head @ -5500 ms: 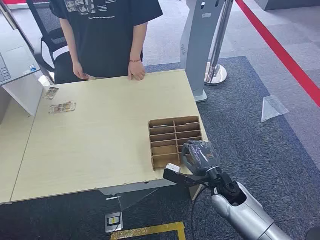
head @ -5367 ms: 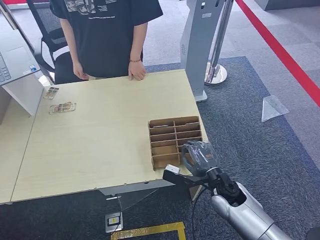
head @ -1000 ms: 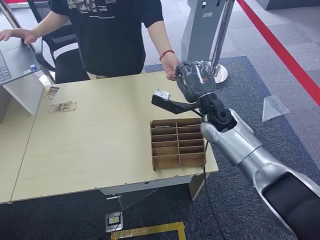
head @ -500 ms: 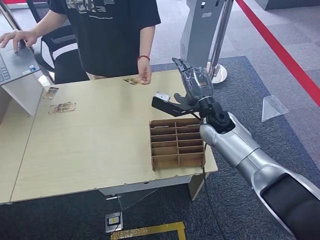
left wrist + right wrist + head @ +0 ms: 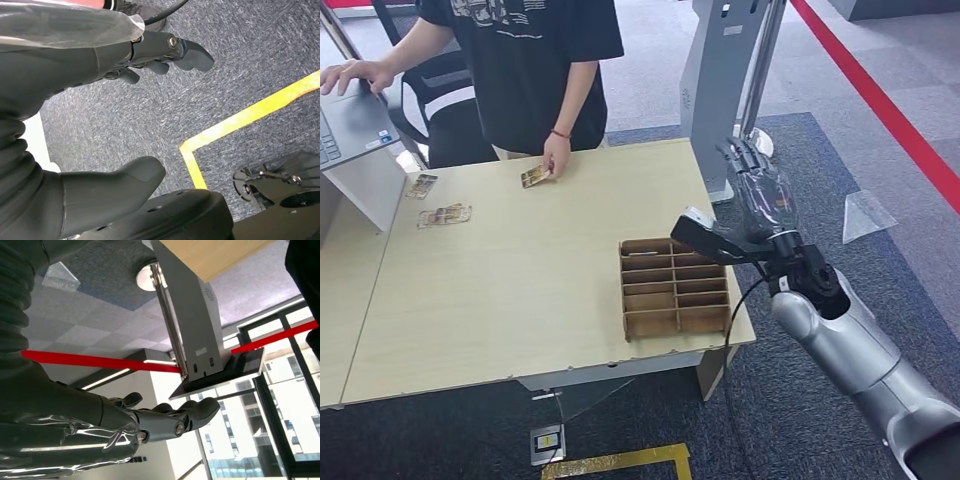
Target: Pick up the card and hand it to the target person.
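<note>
Across table, card (image 5: 535, 177) far from fingers (image 5: 747, 160)

The person in a black printed T-shirt (image 5: 524, 60) at twelve o'clock is cut off above the shoulders by the picture's edge. The print on the small card (image 5: 535, 177) pinched in that person's hand (image 5: 557, 155) is too small to read. The open grey laptop (image 5: 346, 125) at ten o'clock runs off the edge, as does the robot's silver right forearm (image 5: 878, 375) at four o'clock
</note>
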You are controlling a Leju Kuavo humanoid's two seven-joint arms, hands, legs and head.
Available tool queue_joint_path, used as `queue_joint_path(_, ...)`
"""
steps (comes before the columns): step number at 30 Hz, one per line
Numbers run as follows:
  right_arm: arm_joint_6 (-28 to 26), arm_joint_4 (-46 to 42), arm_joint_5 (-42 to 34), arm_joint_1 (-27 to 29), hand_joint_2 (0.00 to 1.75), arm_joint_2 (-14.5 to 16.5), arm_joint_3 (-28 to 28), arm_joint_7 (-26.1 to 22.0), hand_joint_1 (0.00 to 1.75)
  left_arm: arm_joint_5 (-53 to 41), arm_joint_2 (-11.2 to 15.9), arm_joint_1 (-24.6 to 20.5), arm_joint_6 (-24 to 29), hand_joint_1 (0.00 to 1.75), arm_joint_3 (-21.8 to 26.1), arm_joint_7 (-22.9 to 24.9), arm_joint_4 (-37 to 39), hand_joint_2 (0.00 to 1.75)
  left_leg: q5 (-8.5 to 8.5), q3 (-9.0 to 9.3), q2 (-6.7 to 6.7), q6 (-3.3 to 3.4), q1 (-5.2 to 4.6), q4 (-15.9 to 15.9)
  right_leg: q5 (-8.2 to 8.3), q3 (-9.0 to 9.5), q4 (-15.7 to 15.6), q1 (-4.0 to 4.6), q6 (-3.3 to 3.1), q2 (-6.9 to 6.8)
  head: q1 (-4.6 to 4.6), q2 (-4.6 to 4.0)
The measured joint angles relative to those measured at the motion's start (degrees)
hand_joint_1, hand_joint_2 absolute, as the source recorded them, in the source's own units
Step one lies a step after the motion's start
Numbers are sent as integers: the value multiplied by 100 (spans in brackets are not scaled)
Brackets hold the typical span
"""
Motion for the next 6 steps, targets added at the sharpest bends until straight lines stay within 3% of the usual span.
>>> queue_joint_path(6,164,-620,269,639,175,-163,-225,168,0,0,6,-1,0,0,0,-10,0,175,0,-1,0,0,2,-3,0,1,1,0,-1,0,0,-1)
